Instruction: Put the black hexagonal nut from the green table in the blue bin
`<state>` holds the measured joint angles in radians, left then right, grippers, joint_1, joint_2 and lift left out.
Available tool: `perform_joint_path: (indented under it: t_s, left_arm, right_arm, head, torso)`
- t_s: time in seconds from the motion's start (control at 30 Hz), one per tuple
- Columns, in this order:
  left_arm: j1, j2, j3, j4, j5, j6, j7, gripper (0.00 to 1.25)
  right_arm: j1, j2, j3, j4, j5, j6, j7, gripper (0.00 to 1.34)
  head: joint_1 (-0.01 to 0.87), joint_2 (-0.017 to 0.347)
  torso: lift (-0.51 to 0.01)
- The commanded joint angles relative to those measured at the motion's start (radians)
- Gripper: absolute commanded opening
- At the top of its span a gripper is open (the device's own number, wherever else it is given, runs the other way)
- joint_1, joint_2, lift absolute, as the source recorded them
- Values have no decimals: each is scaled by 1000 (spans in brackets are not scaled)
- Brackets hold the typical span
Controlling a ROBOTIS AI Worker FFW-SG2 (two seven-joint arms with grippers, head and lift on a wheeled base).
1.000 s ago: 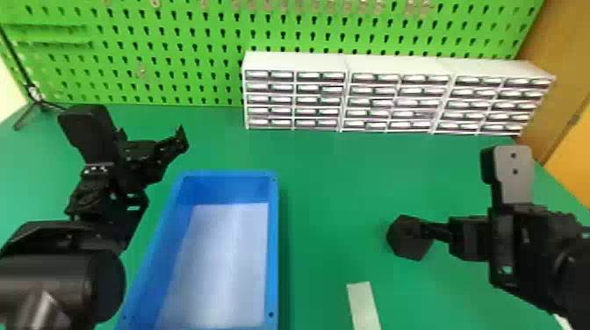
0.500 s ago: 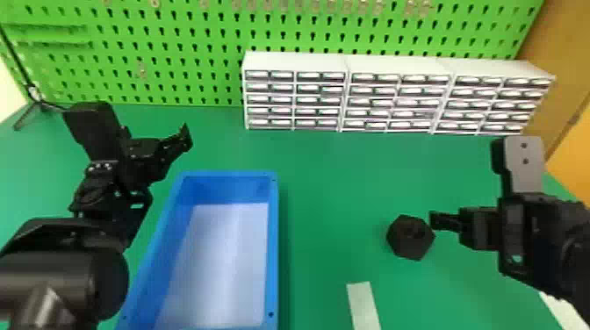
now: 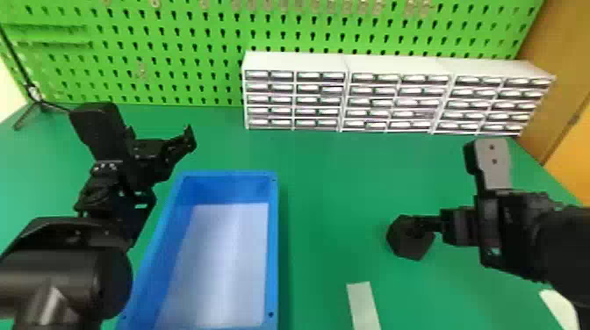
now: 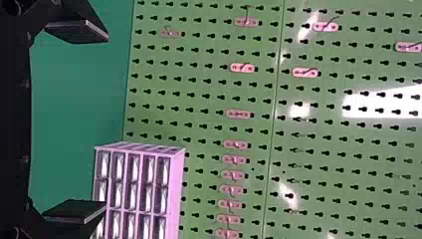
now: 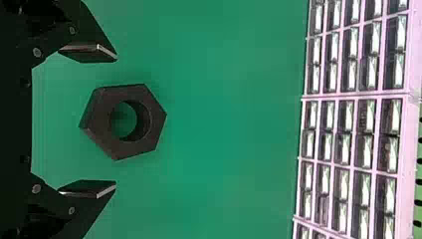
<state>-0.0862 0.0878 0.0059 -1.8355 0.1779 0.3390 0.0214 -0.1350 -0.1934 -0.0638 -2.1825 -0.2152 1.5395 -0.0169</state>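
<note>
Head view, one black nut [image 3: 404,248], one blue bin [image 3: 272,250]

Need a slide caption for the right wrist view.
Black two-fingered right hand, open and empty, at a black hexagonal nut on the green table.

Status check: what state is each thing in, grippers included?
Right gripper: open, gripping nothing.
Left gripper: open, empty.
Black hexagonal nut: lying flat on the table, ungripped.
Blue bin: open-topped, nut not in it.
Drawer cabinets: upright in a row.
</note>
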Motion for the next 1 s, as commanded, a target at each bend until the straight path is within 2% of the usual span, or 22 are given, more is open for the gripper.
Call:
perform_joint_path:
  t_s: [0.0, 0.3, 0.57, 0.97]
  left_arm:
    - [-1, 1, -3, 2, 0, 0, 0, 1146]
    - [-4, 0, -9, 5, 0, 0, 0, 1146]
    - [-7, 0, -12, 8, 0, 0, 0, 1146]
    - [-7, 1, -14, 12, 0, 0, 0, 1146]
  right_arm:
    - [-15, -4, 15, 50, -6, -41, 0, 970]
    - [-49, -17, 44, 138, -21, -75, 0, 970]
    - [-89, -46, 87, 222, -58, -116, 0, 970]
    - [-132, -58, 125, 319, -96, -156, 3, 970]
  head:
    - [692, 8]
    - [692, 8]
    - [692, 8]
    - [692, 8]
  torso:
    - [-97]
    - [-97]
    - [-97]
    - [-97]
